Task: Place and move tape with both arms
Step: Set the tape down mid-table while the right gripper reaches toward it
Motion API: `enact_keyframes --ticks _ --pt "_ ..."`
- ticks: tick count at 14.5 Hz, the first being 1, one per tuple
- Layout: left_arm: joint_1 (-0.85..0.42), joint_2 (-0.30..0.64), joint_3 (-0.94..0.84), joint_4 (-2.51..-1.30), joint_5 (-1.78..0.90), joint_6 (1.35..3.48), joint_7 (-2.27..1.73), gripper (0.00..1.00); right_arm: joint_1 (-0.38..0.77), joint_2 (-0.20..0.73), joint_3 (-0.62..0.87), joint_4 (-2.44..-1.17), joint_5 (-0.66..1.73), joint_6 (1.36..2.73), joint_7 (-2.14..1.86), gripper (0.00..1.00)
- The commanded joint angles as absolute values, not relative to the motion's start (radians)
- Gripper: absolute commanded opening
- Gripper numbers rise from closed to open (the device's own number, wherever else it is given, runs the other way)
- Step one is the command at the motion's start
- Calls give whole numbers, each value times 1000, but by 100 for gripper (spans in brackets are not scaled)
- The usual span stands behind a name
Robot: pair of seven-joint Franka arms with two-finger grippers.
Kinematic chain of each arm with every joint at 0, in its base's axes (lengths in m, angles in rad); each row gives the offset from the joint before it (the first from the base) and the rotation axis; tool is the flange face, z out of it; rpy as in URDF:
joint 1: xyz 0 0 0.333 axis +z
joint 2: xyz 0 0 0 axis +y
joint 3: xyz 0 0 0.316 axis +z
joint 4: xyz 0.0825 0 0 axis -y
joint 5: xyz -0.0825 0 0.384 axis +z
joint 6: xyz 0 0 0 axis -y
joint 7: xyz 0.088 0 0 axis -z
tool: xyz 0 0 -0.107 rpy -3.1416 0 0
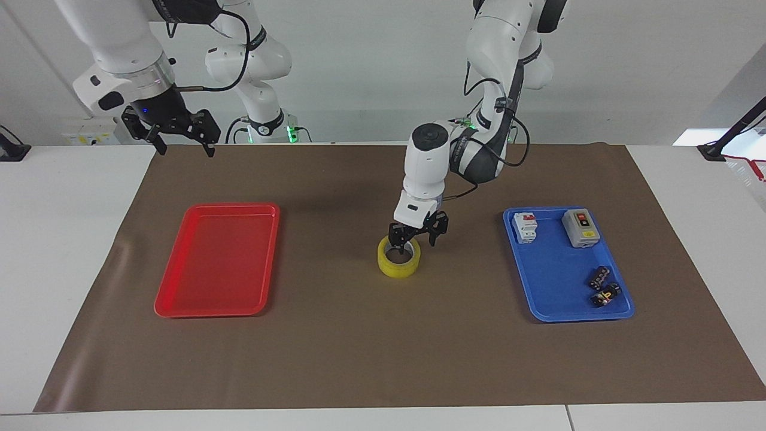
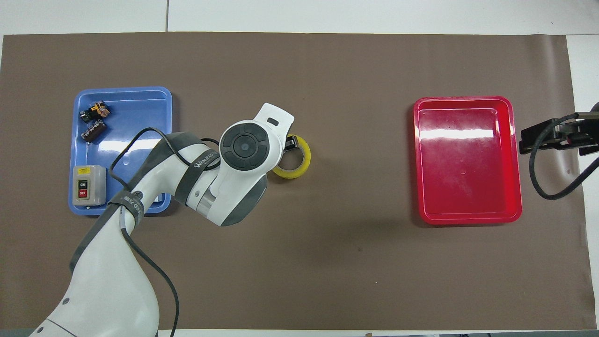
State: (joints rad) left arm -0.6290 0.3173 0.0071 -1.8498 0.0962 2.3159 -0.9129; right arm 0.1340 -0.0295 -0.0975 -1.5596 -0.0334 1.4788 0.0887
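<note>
Tape at mid-mat, left claw parted above it

Tape [image 1: 398, 261] lies flat on the brown mat [image 1: 359, 359], ring hole upward, white core showing inside the yellow band; its place is between the red tray [image 1: 218, 258] and the blue tray [image 1: 565, 266], somewhat closer to the blue tray, with bare mat on every side of it.

Left gripper [image 1: 418, 235] stands directly over the tape's edge on the blue tray's side, pointing down; its fingertips are apart, one over the ring's hole and one outside the ring toward the blue tray; the roll rests on the mat and is not clamped; whether a fingertip touches the band cannot be told. In the overhead view the left arm's wrist covers part of the tape [image 2: 294, 157].

Right gripper [image 1: 178, 133] hangs in the air over the mat's end, well apart from the tape and past the red tray; its fingers are spread and hold nothing; this arm waits.

Red tray: nothing seen in it. Blue tray, relative to the tape, toward the left arm's end of the table; it holds a white circuit breaker [image 1: 525, 227], a grey switch box [image 1: 580, 228] and two small dark parts [image 1: 603, 287].
</note>
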Motion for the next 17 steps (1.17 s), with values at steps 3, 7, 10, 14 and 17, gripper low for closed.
enact_keyframes --ticks 3,7,10,14,17 --pt "-510 181 6 -1867 104 2209 -777 100 233 32 -81 -1591 14 1586 72 100" --pt "-390 108 8 -1858 14 2103 -558 100 362 153 -81 -1601 34 1745 144 100" --pt "-293 45 11 -1848 -31 1996 -361 100 468 212 -81 -1652 34 1894 265 100" --pt "-210 14 18 -1774 -31 1843 -235 100 557 294 -81 -1715 32 2060 337 100" --pt "-167 18 18 -1688 -31 1744 -169 100 618 369 -81 -1713 26 2170 416 100"
